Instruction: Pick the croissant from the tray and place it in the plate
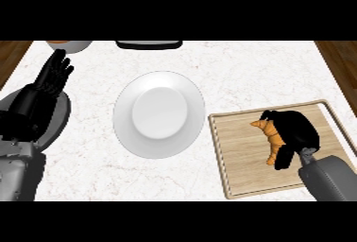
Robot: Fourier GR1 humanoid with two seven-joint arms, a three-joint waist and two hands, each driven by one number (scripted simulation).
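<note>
Croissant (270, 140) lies on the wooden tray (241, 156) at the right of the bench (244, 71), with the right hand (298, 132) curled round it, apparently grasping. Lifting and carrying to the white plate (159, 80), just left of the tray, remain. The left hand (54, 73) rests with straight fingers at the left edge

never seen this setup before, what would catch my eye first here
The orange croissant on the wooden tray at the lower right, with the black right hand curled over it. Next, the big white plate at the counter's middle, bare. The left hand rests open at the left edge, fingers up.
</note>
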